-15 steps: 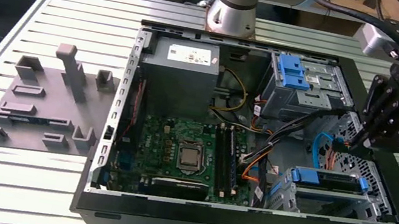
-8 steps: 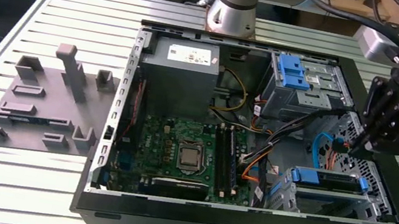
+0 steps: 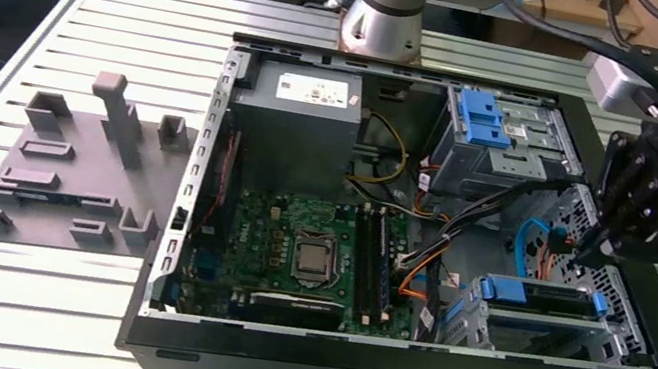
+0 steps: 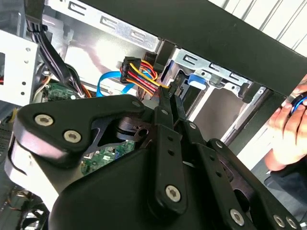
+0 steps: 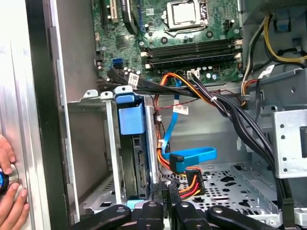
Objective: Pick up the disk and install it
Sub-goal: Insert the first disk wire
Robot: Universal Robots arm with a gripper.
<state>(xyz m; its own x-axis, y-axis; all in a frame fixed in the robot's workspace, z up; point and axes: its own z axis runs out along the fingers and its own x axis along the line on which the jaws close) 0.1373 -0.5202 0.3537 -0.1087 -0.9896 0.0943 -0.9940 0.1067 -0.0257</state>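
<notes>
Black linkage gripper [image 4: 169, 96] nearest, fingers closed on something among red-yellow power wires [image 5: 189, 184], silver blue-framed disk [image 5: 130, 148] already seated in metal drive bay [image 3: 548, 325] at five o'clock of the case; best eased clear without snagging cables

No legible text, nos. or signs. Print carriers noted:
- White label [image 3: 318, 93] on top of grey PSU box [image 3: 297, 133], exterior view: print too small to read.
- White tag [image 5: 181, 109] on red wire, first wrist view: chars. not resolvable.
- White sticker [image 5: 150, 11] on motherboard [image 5: 192, 43], first wrist view: unreadable.
- White lettering on gripper [image 3: 591, 253] body, exterior view: not legible.
</notes>
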